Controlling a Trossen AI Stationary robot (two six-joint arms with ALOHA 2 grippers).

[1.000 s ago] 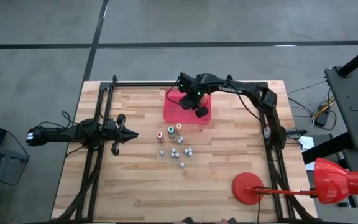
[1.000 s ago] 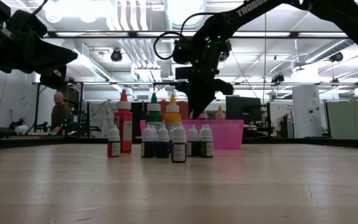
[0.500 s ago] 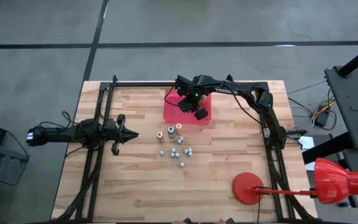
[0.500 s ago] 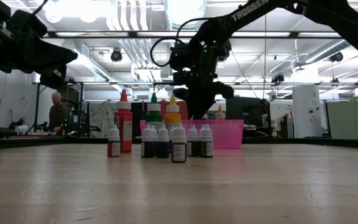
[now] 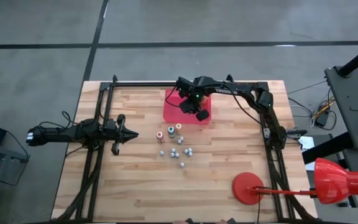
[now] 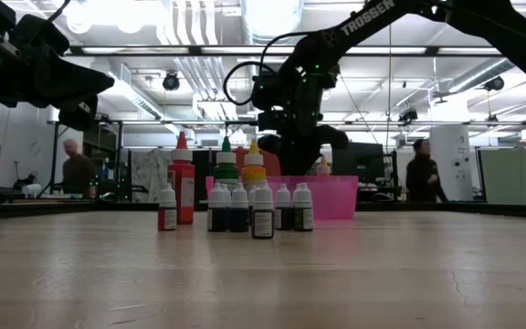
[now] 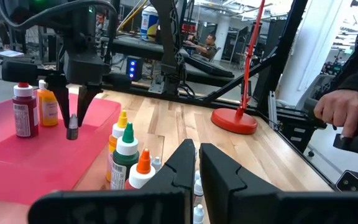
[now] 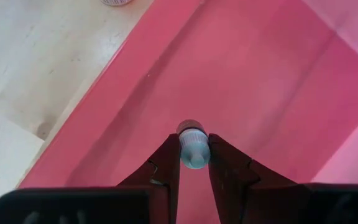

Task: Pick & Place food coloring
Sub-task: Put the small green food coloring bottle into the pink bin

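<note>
Several small food coloring bottles stand in a cluster at the table's middle, on their bases; in the low view the taller bottles stand behind the short ones. My right gripper hangs over the red tray, shut on one tiny greyish bottle. A red bottle and an orange bottle stand inside the tray. My left gripper waits at the table's left, shut, with nothing between its fingers. My right gripper pinches the tiny bottle by its two sides between its two fingers, at their free ends. The fingers come from above, pointing steeply down. The bottle hangs clear above the tray's floor.
A red lamp base stands at the near right of the table. Dark frame rails run along the left and right sides. Bare wood lies at the near edge. People move in the room beyond the table.
My right gripper has sunk a little toward the tray's floor with the tiny bottle still held, and has tipped slightly. The standing bottles have kept their places.
</note>
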